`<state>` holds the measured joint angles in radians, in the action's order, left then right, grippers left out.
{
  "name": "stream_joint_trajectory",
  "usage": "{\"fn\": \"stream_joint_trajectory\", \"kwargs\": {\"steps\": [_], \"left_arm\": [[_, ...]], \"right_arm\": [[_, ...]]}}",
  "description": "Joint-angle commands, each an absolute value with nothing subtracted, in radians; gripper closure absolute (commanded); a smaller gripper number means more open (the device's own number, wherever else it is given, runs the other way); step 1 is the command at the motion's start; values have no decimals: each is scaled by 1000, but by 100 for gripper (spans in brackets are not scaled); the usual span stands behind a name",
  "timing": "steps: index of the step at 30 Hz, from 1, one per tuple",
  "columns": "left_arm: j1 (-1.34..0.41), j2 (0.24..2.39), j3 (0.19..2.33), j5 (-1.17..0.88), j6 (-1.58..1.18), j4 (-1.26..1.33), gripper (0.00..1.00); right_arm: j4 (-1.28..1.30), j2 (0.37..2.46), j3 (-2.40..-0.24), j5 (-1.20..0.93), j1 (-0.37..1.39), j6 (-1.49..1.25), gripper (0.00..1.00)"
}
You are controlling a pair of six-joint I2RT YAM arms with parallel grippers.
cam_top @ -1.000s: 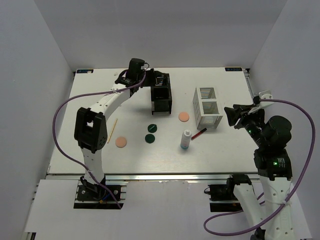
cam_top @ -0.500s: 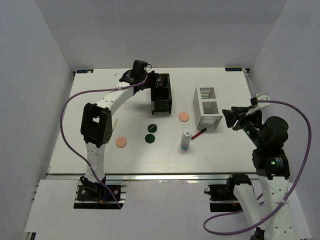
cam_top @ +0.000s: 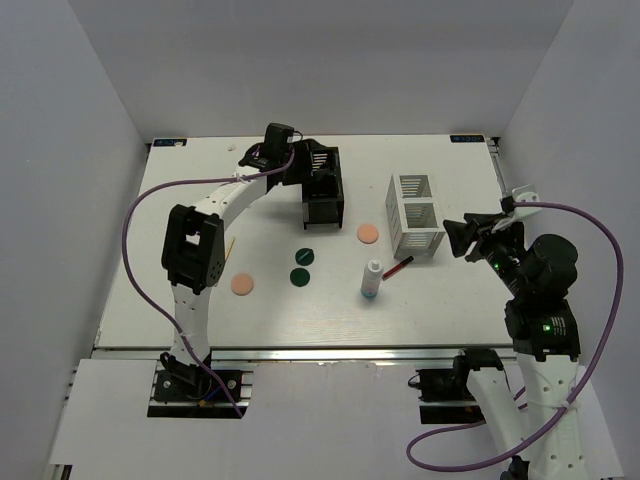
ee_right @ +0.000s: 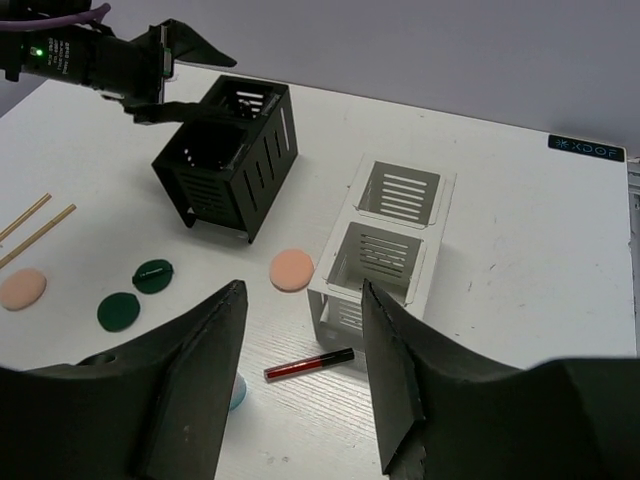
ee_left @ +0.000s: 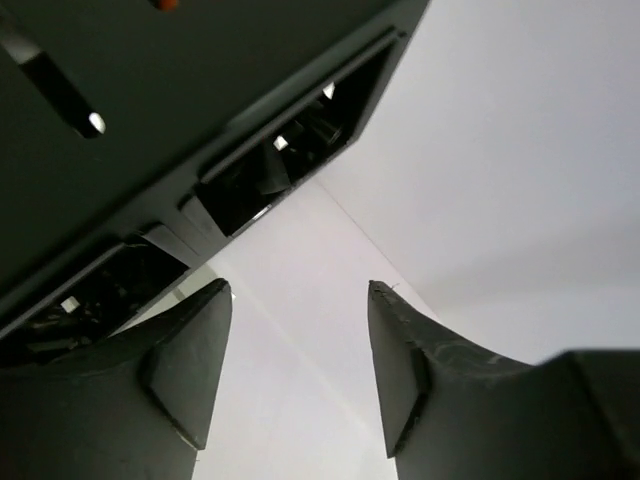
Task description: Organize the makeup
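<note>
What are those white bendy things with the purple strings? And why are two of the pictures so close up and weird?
Those are two robot arms bolted to a white table, and the purple strings are their cables. The wide picture comes from a camera high above. The two close-up pictures come from little cameras riding on each arm's wrist, so the big dark shapes are the robot's own fingers.

The left hand is right by the black box. The right hand hangs in the air beside the white box. Both hands are open and hold nothing.

Makeup lies on the table: two peach puffs, two green discs, a small white bottle, a dark red pencil and thin tan sticks.
</note>
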<state>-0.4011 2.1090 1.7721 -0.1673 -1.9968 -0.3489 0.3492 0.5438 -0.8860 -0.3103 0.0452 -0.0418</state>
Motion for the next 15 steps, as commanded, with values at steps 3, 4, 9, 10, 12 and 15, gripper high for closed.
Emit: {"fn": "stream_joint_trajectory", "kwargs": {"steps": [3, 4, 9, 10, 12, 15], "left_arm": [[-394, 2079, 1761, -179, -2102, -290, 33], [-394, 2062, 1753, -183, -2105, -281, 33], [-385, 1982, 1707, -225, -2083, -145, 68], [-377, 1965, 1698, -241, -2053, -114, 80], [-355, 1901, 1639, -294, -2004, -1, 100], [-310, 1772, 1375, -356, -1963, 421, 96]], "right_arm": [[348, 541, -879, -371, 40, 9, 38], [353, 541, -877, -399, 40, 79, 35], [475, 540, -847, -798, 40, 493, 34], [635, 551, -850, -922, 40, 629, 44], [832, 607, -859, -978, 40, 1069, 52], [1092, 742, -874, -931, 41, 1420, 60]]}}
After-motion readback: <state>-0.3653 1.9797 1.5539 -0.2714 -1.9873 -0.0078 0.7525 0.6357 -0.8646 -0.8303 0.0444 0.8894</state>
